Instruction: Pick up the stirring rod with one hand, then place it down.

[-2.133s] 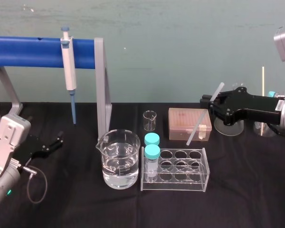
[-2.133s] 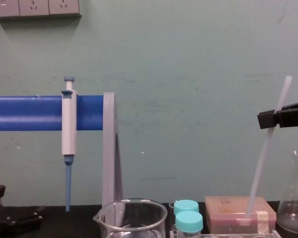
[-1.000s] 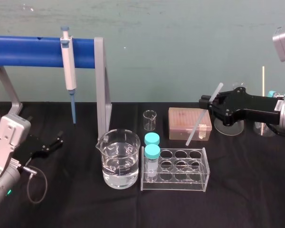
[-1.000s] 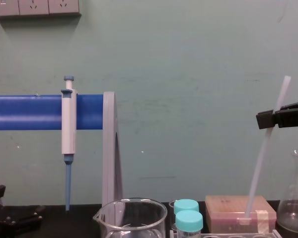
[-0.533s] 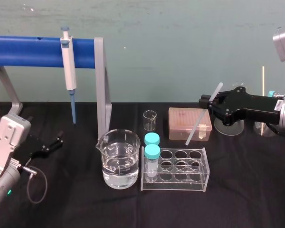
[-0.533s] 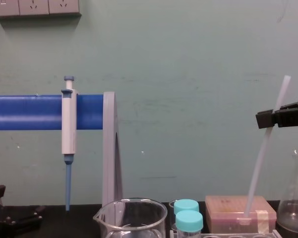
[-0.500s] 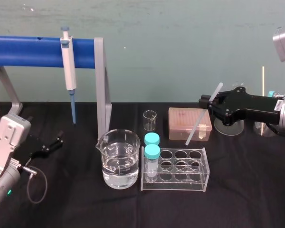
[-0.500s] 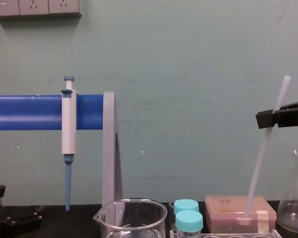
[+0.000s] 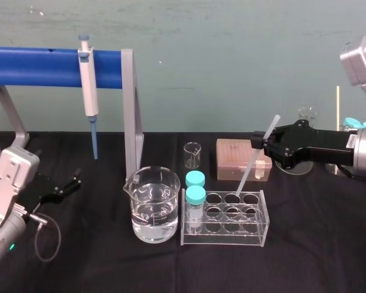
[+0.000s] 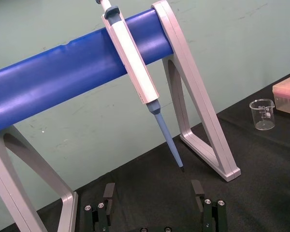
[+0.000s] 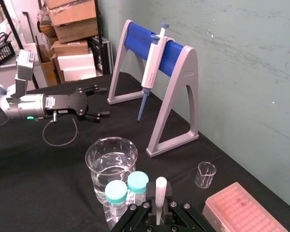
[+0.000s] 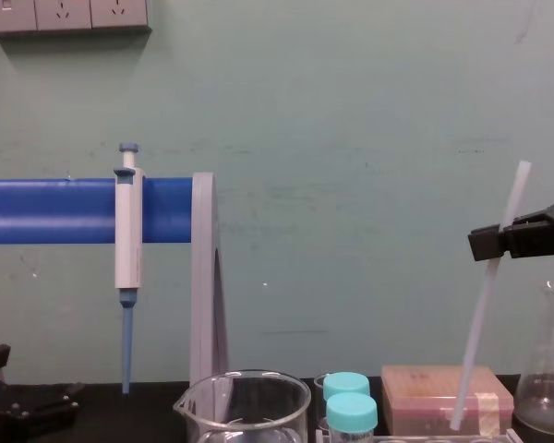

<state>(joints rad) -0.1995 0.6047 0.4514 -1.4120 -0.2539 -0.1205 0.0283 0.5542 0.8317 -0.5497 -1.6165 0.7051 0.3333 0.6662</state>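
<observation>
The stirring rod is a thin whitish stick, held tilted above the table on the right. My right gripper is shut on its upper part. The rod's lower end hangs over the back row of the clear test tube rack, in front of the pink tip box. From the chest the rod slants down past the gripper. In the right wrist view the rod's top stands between the fingers. My left gripper rests open on the cloth at far left, and its fingers have nothing between them.
A beaker of water and two teal-capped vials stand left of the rod. A small empty beaker sits behind them. A white-and-blue pipette hangs on the blue stand. A glass flask stands behind my right gripper.
My right gripper has moved left and slightly down with the rod. The rod's lower end has shifted from over the pink box to over the rack. The left arm has stayed still.
</observation>
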